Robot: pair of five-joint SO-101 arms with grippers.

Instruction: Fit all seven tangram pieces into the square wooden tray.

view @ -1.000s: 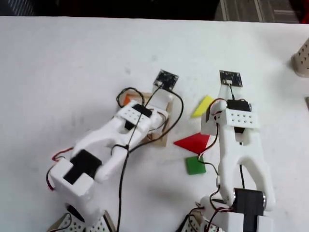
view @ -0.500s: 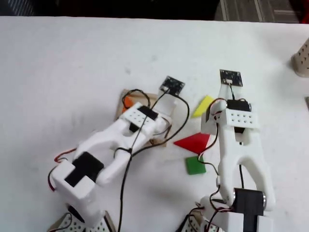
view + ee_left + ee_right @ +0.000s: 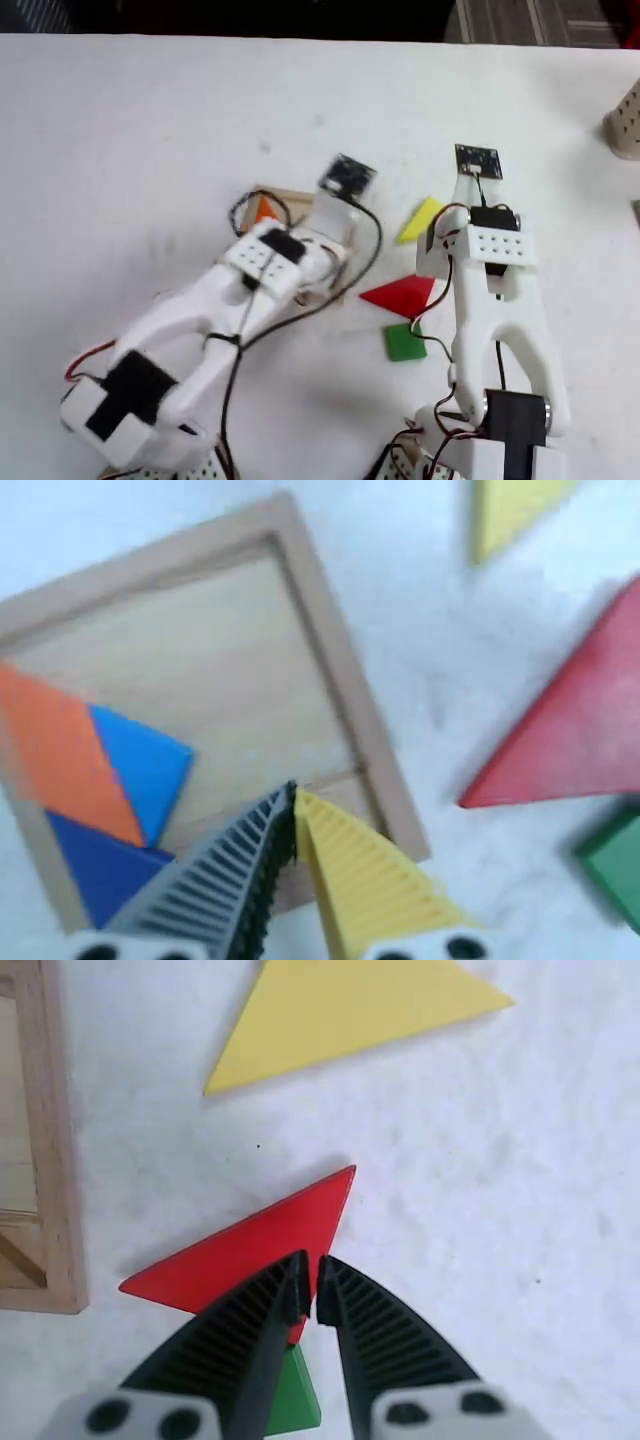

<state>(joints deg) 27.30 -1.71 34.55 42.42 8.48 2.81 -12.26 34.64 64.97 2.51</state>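
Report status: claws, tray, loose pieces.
Left claw shut, empty, over tray rim. Right claw shut above red triangle. Orange piece, two blue pieces in tray; yellow piece, green square loose too.

red triangle [image 3: 262, 1238], yellow triangle [image 3: 350, 1010], green piece [image 3: 404, 342] — pale wooden tray [image 3: 335, 660]

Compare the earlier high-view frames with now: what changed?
The left arm swung its rear links toward the lower left of the high view while its wrist stayed over the wooden tray, uncovering more of the orange piece. Nothing was gripped or released. The right arm, yellow piece, red piece and green piece stayed put.
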